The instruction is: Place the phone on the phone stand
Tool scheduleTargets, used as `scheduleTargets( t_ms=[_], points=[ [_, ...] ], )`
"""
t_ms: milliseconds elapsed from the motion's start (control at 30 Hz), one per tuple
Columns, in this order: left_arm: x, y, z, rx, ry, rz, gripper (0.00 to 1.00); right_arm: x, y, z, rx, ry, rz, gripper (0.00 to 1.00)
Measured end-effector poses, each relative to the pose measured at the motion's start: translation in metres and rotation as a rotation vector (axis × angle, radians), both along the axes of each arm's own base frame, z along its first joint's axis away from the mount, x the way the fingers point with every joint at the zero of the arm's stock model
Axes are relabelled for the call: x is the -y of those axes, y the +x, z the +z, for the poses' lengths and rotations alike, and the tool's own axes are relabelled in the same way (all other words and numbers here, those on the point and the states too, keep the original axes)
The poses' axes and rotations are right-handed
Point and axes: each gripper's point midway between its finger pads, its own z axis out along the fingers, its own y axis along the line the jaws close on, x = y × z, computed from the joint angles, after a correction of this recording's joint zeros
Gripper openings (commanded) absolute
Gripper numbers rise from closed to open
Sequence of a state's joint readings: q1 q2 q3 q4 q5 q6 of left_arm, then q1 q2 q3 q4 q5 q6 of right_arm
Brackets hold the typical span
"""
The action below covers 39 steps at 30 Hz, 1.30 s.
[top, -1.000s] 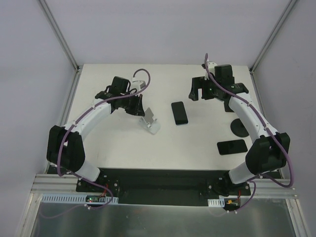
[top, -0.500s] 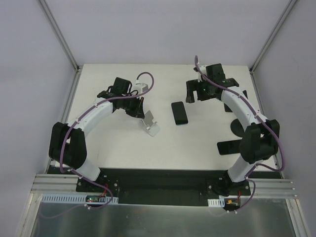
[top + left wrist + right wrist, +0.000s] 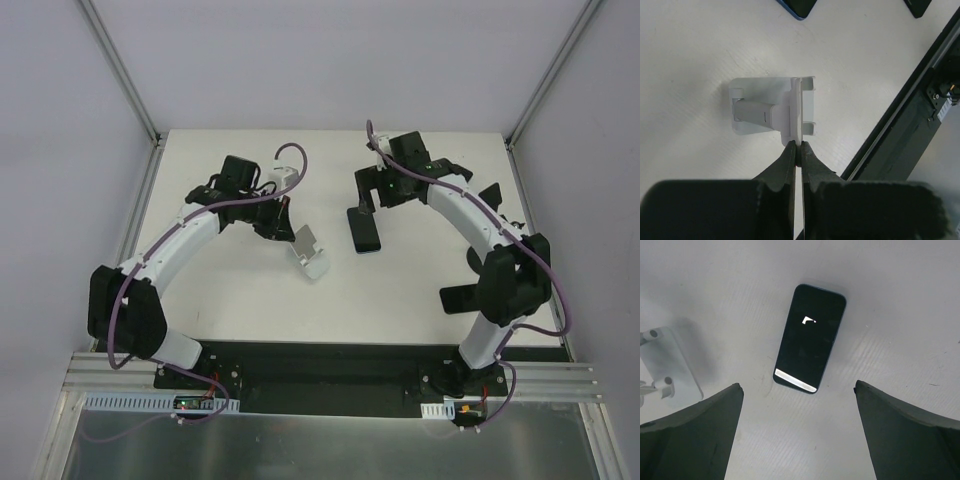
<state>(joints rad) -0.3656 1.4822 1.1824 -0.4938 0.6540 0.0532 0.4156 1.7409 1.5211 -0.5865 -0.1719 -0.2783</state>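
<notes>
Phone [image 3: 364, 231] is lying flat and screen-up on the white tabletop [image 3: 400, 290], roughly midway between the two arms, and I am seeing it in the right wrist view [image 3: 810, 337] as a dark slab with a pale strip near its closer end. The phone stand [image 3: 307, 250] is just to the left of it, apart from it, with a strip of bare tabletop between them.

My left hand [image 3: 281, 224] is gripping the phone stand: in the left wrist view the two fingers [image 3: 789, 162] are pinching together on the edge of the thin white plate of the stand [image 3: 772, 112], and its foot is held up off the tabletop. A corner of the phone [image 3: 797, 6] is peeking in at the top of that view.

My right hand [image 3: 371, 203] is hovering over the far end of the phone with its fingers [image 3: 695, 432] spread wide and nothing between them; the phone is showing in the gap, and it is touching neither finger. A second dark phone [image 3: 462, 298] is lying near the right arm's base, partly hidden by the arm.
</notes>
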Motion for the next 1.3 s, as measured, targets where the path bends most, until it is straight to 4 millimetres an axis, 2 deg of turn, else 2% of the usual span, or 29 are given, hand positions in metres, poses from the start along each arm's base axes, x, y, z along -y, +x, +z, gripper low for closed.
scheduleTargets(
  t_ms=[100, 200, 300, 400, 500, 567, 700, 833, 967, 1067, 1133, 1300],
  points=[
    [0.0, -0.007, 0.018, 0.04, -0.031, -0.016, 0.0, -0.009, 0.001, -0.004, 0.026, 0.001, -0.029, 0.96],
    [0.001, -0.013, 0.028, 0.065, -0.042, -0.025, 0.0, -0.018, -0.01, -0.025, 0.029, 0.016, -0.066, 0.96],
    [0.004, -0.018, 0.029, 0.054, -0.034, -0.015, 0.0, -0.024, -0.032, -0.055, -0.001, 0.016, -0.09, 0.96],
    [-0.004, -0.022, 0.021, 0.025, 0.001, 0.069, 0.0, -0.03, -0.039, -0.066, 0.008, -0.004, -0.1, 0.96],
    [-0.025, -0.031, 0.01, 0.022, 0.049, 0.178, 0.0, -0.043, -0.03, -0.057, 0.068, 0.028, -0.096, 0.96],
    [-0.048, -0.042, 0.006, 0.04, 0.078, 0.268, 0.0, -0.049, -0.023, -0.05, 0.105, 0.058, -0.096, 0.96],
    [-0.088, -0.047, 0.015, 0.115, 0.081, 0.415, 0.0, -0.054, -0.018, -0.045, 0.123, 0.084, -0.082, 0.96],
    [-0.113, -0.034, 0.021, 0.155, 0.075, 0.502, 0.0, -0.058, -0.011, -0.045, 0.117, 0.057, -0.065, 0.96],
    [-0.137, -0.02, 0.006, 0.11, 0.12, 0.584, 0.0, -0.058, 0.003, -0.054, 0.099, -0.012, -0.054, 0.96],
    [-0.158, -0.007, 0.0, 0.087, 0.136, 0.653, 0.0, -0.056, 0.003, -0.066, 0.065, -0.036, -0.04, 0.96],
    [-0.17, 0.008, 0.0, 0.063, 0.141, 0.659, 0.0, -0.054, 0.0, -0.07, 0.042, -0.037, -0.028, 0.96],
    [-0.198, 0.072, 0.013, 0.088, 0.129, 0.629, 0.0, -0.058, -0.003, -0.07, 0.023, -0.008, -0.002, 0.96]
  ],
)
